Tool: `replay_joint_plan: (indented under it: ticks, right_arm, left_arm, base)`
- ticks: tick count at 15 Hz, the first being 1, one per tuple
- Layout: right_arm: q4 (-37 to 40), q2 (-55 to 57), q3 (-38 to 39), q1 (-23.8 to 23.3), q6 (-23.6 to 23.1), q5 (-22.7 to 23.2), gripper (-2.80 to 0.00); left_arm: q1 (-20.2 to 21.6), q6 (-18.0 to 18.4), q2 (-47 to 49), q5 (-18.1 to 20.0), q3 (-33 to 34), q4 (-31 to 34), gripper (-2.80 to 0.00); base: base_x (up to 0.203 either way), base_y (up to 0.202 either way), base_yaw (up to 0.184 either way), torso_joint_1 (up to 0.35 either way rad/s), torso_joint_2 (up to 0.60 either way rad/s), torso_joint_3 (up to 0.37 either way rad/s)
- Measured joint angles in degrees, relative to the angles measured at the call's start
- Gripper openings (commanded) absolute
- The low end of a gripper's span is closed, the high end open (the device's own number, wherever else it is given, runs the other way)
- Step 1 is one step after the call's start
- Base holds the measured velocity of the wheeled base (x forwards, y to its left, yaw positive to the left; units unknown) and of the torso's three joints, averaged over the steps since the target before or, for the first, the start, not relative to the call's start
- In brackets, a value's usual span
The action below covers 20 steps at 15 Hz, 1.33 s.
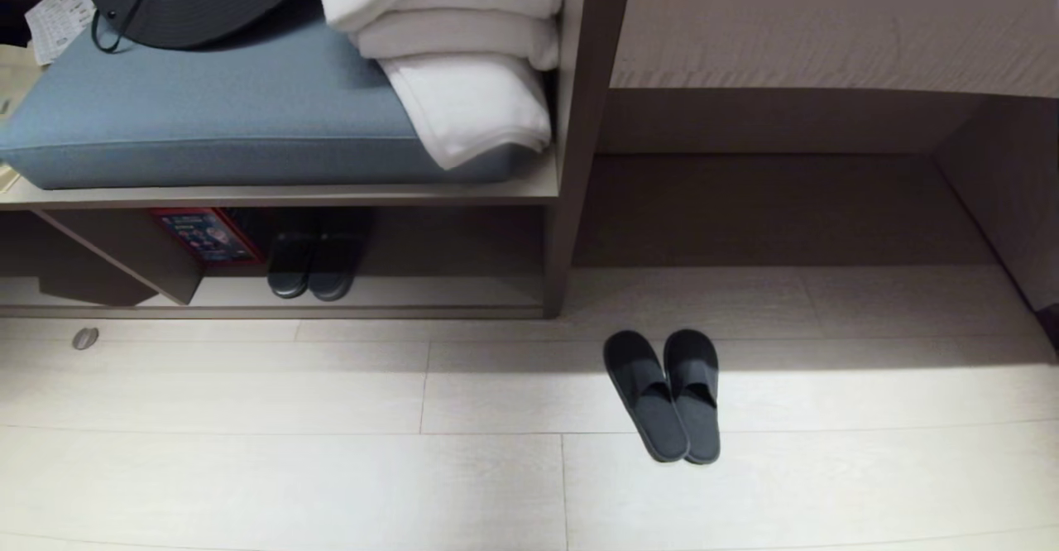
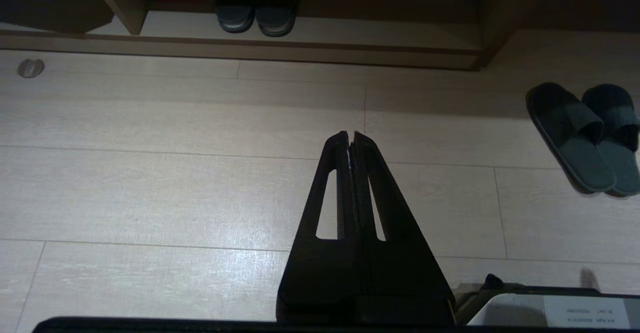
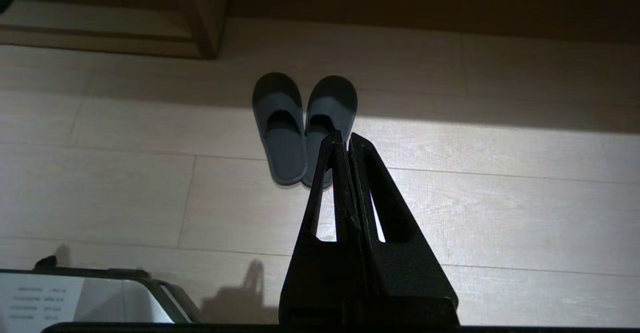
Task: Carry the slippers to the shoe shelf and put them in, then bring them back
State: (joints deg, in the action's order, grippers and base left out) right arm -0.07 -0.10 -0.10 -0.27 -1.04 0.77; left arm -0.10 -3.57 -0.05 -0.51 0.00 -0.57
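While the slippers (image 1: 663,394) lie as one pair, side by side and touching, on the pale floor (image 1: 248,468) just outside the shoe shelf (image 1: 372,290), that shelf holds one black pair of sandals (image 1: 313,263). Left gripper (image 2: 352,135) and right gripper (image 3: 346,135) hang above the floor, both pressed closed and empty.

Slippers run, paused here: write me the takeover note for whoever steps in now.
Left tool: shut, empty, above bare floor.
Right tool: shut, empty, aimed toward the slippers.
Slippers: side by side on the floor, in front of the open bay right of the shoe shelf, touching neither tool.
Shoe shelf: holds a different black pair.
Done: nothing visible; no grasp made.
Left: pick up the slippers, place them in the shelf, bring them back.
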Motion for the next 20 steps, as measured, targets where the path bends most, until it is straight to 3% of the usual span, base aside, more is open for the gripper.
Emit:
replay_joint_plan:
  ticks: [20]
  right_arm:
    - [0.0, 0.0, 0.0, 0.0, 0.0, 0.0, -2.8]
  left_arm:
    - [0.0, 0.0, 0.0, 0.0, 0.0, 0.0, -2.8]
  base:
    - [0.0, 0.0, 0.0, 0.003, 0.0, 0.204]
